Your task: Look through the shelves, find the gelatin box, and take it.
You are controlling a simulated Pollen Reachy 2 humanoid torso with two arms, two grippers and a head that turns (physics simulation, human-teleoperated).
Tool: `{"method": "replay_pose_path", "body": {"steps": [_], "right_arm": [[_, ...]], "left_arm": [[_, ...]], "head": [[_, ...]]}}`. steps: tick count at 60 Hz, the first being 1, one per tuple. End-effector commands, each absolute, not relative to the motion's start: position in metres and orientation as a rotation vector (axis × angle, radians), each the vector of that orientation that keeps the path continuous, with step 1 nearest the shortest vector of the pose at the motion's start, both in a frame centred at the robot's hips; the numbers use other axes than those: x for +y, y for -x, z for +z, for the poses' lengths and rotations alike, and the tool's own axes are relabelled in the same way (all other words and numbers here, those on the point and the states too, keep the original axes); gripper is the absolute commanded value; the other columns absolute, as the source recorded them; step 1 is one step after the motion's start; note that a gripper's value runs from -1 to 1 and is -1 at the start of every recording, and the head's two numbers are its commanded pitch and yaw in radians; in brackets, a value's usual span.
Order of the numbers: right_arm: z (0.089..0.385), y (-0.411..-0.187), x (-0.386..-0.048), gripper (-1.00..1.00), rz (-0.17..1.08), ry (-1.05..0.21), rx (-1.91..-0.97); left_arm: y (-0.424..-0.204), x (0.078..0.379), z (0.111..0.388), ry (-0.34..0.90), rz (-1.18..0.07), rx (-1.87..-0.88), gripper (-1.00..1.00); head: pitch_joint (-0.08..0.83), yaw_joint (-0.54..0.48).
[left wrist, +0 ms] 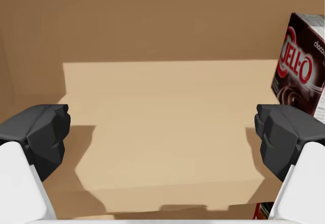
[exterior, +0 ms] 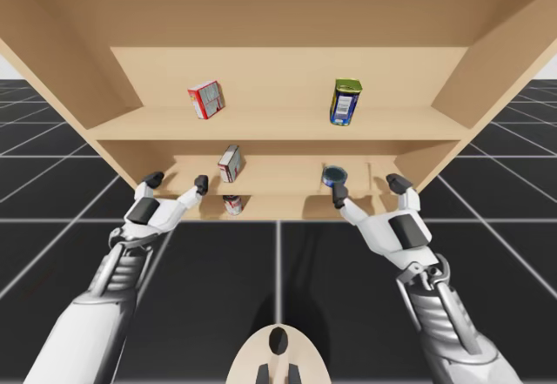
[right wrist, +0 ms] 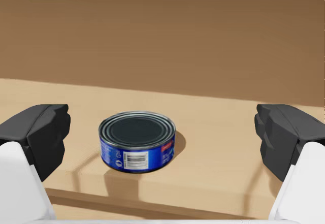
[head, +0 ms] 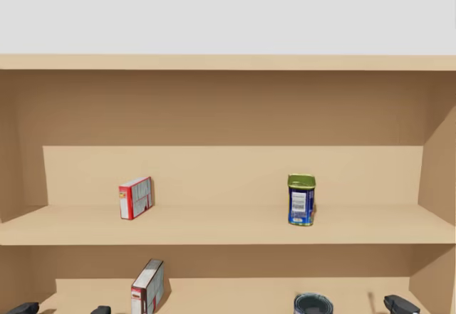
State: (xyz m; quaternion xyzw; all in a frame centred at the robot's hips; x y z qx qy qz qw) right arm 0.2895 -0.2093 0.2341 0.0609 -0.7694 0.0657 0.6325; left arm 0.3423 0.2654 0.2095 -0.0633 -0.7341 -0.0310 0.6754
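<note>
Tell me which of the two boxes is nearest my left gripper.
The dark brown box on the middle shelf, just beside the left gripper. The red and white box stands one shelf higher.

Bright, even light, soft shadows across the shelves (exterior: 278, 125), darker back wall

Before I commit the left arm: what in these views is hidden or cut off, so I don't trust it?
- Left wrist view: dark brown cardboard box beside my left gripper runs out of frame; one finger covers its lower corner.
- High view: small red-and-white item under the middle shelf, half hidden by that shelf's front edge; kind unclear.
- Head view: low blue metal can cut off at the frame edge.
</note>
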Motion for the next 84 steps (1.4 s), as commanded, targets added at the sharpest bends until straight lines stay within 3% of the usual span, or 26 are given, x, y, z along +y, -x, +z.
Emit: {"method": "replay_pose_path", "body": {"steps": [1, 14, 33, 40, 50, 62, 84], "right_arm": [[0.231, -0.289, -0.206, -1.0, 0.136, -0.136, -1.749], [0.233, -0.291, -0.206, -1.0, 0.137, -0.129, -1.739], [0.23, -0.292, -0.204, -1.0, 0.144, -0.112, -1.736], [0.23, -0.292, -0.204, -1.0, 0.15, -0.112, -1.734], [0.23, -0.293, -0.203, -1.0, 0.145, -0.11, -1.731], [0.229, -0.293, -0.204, -1.0, 0.142, -0.108, -1.728], [0.235, -0.289, -0.207, -1.0, 0.135, -0.118, -1.744]], "left_arm": [[-0.342, 0.265, 0.209, 0.129, -0.082, -1.652, -1.0], [-0.34, 0.266, 0.211, 0.129, -0.08, -1.662, -1.0], [-0.331, 0.263, 0.219, 0.132, -0.102, -1.69, -1.0], [-0.325, 0.258, 0.224, 0.132, -0.11, -1.698, -1.0], [-0.297, 0.246, 0.259, 0.12, -0.049, -1.669, -1.0], [-0.259, 0.218, 0.311, 0.13, -0.184, -1.609, -1.0], [-0.265, 0.198, 0.354, 0.157, -0.243, -1.602, -1.0]], "head": [[-0.006, -0.01], [0.054, 0.02], [0.138, 0.23], [0.137, 0.25], [0.145, 0.23], [0.154, 0.23], [0.159, 0.24]]}}
